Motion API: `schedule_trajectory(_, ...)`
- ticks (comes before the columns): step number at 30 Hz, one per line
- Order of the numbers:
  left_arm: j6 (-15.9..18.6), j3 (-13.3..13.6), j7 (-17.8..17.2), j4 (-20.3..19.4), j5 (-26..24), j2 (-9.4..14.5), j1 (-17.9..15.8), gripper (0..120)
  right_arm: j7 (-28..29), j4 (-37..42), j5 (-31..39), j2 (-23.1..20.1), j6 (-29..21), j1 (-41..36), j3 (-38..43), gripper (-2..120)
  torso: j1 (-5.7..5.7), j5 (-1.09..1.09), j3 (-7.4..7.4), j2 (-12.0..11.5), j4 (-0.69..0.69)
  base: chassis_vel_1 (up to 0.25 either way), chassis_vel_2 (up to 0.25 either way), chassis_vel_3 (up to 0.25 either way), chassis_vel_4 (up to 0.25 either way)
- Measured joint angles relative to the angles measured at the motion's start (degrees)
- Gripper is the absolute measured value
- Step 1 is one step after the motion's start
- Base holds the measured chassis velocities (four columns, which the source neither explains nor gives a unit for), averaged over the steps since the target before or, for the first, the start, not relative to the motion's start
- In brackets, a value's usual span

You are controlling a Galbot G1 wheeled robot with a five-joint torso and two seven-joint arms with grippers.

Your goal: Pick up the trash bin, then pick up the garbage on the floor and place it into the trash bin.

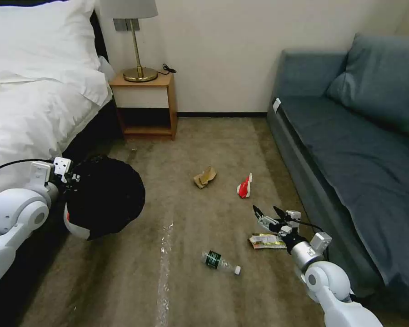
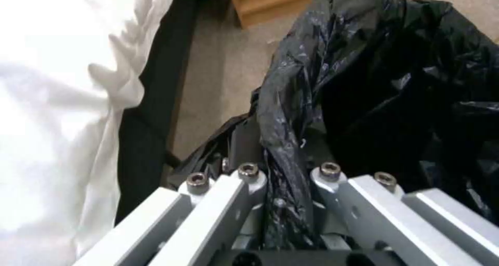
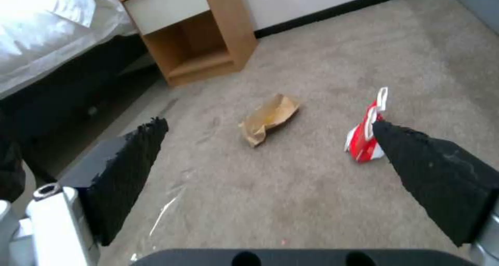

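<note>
Left gripper [image 2: 288, 203] pinches the bin's [image 1: 102, 197] black liner, bin lifted beside the bed [image 1: 27, 104]; right gripper [image 1: 269, 213] hangs spread above the wrapper [image 1: 266, 241]; bottle [image 1: 220, 262], packet [image 3: 366, 135], wad [image 3: 270, 117] lie on carpet [image 1: 191, 281].

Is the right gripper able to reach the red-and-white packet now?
Probably yes: the right gripper hangs open just short of the red-and-white packet, with only bare carpet between them.

The small round white plastic trash bin with its black bag liner [image 1: 102, 200] hangs from the left gripper, beside the white-sheeted bed [image 1: 27, 104]. The tan paper wad [image 1: 205, 176] and red-and-white packet [image 1: 244, 186] lie mid-floor, behind the flat snack wrapper [image 1: 266, 240] and clear plastic bottle [image 1: 220, 262]. The blue-grey fabric sofa [image 1: 359, 150] stands right.
</note>
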Motion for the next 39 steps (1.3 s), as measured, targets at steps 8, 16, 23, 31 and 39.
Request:
schedule_trajectory(8,-0.7,0.0,0.1,0.0,0.0,-0.3,0.2,4,0.1,-0.4,0.0,0.2,0.3,0.2,-0.5,100,0.00,0.00,0.00,0.0,0.00,-0.128,0.124,0.132,-0.111)
schedule_trajectory(16,-1.0,-1.3,1.0,-1.1,-0.3,0.0,1.4,4,-0.1,0.1,-0.5,-2.9,-0.6,-0.1,-2.0,100,0.00,0.00,0.00,0.0,0.00,-0.057,0.060,0.058,-0.069)
schedule_trajectory(23,-1.6,-5.5,3.0,-4.0,-0.3,1.6,6.1,4,-1.0,2.2,1.5,-12.8,-4.6,1.5,-7.6,100,0.00,0.00,-0.01,0.0,-0.01,0.000,0.000,0.000,0.000)
schedule_trajectory(31,-2.5,-8.4,5.5,-6.9,-0.2,1.4,9.7,4,-1.9,5.2,4.9,-21.8,-9.0,2.6,-18.0,100,0.00,0.01,-0.01,0.0,0.00,0.000,0.000,0.000,0.000)
schedule_trajectory(39,-3.2,-6.2,6.3,-7.0,2.2,-1.9,9.8,4,-3.0,4.2,3.1,-25.3,-10.9,2.3,-26.4,100,0.00,0.00,0.00,0.0,-0.01,0.000,0.000,0.000,0.000)
